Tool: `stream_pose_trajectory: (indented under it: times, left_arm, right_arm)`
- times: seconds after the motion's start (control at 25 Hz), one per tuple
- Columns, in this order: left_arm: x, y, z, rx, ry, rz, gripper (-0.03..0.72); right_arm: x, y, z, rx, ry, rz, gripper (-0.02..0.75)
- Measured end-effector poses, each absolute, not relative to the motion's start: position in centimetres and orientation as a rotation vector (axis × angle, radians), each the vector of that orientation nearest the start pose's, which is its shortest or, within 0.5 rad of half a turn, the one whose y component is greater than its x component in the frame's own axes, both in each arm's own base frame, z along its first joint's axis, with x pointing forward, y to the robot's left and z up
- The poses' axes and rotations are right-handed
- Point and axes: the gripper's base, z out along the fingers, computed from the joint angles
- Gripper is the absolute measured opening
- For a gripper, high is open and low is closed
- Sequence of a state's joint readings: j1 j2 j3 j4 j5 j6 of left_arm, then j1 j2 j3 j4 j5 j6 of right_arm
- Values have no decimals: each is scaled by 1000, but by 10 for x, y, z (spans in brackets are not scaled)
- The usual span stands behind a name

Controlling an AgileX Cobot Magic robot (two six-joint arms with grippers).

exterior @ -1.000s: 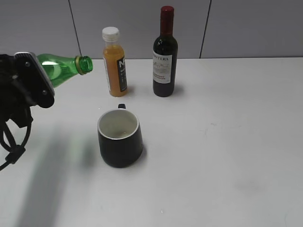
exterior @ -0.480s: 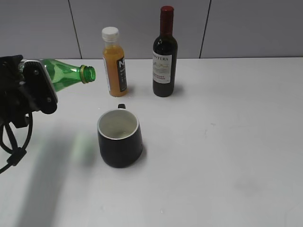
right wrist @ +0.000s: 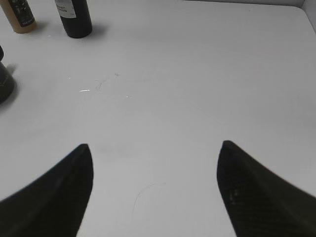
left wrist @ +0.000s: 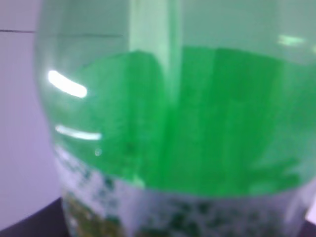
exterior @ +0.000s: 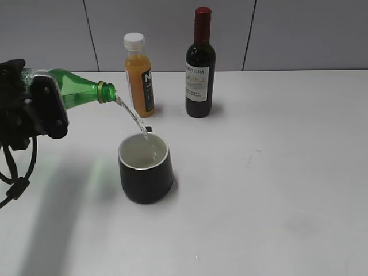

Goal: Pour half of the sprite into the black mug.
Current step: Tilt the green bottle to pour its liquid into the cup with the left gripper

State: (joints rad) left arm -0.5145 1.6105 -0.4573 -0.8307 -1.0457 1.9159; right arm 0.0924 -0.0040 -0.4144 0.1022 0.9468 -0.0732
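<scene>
The sprite [exterior: 80,92], a green transparent bottle, is held nearly level at the left by my left gripper [exterior: 43,106], which is shut on its body. Its open mouth points right and slightly down, and a clear stream falls from it into the black mug [exterior: 146,178]. The mug stands upright on the table with its white inside showing. The left wrist view is filled by the sprite's green body and patterned label [left wrist: 173,148]. My right gripper [right wrist: 154,182] is open and empty above bare table; it does not show in the exterior view. The mug's edge shows at the left [right wrist: 5,81].
An orange juice bottle with a white cap [exterior: 139,77] and a dark wine bottle with a red top [exterior: 200,66] stand behind the mug by the grey wall; both also show in the right wrist view [right wrist: 17,15] [right wrist: 74,17]. The white table [exterior: 276,190] extends to the right.
The bottle's mouth has tipped lower and moved slightly right toward the mug. A stream of liquid now runs from it into the mug, where before nothing was flowing.
</scene>
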Motion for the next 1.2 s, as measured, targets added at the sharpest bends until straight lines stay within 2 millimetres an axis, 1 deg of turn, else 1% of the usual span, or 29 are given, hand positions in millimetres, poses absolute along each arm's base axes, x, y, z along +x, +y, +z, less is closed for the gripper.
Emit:
stream_pose_trajectory:
  times: [0.36,0.92,1.2]
  left_arm:
    - [254,-76,183,1204,1453,1279,452]
    - [254,-76,183,1230,1438,1305,452]
    - [254,-76,183,1217,1441,1301,452]
  right_arm:
    - [8,8,263,-159,2004,134,589]
    - [8,8,263,-159,2004,134,589]
    - [8,8,263,-159,2004,134,589]
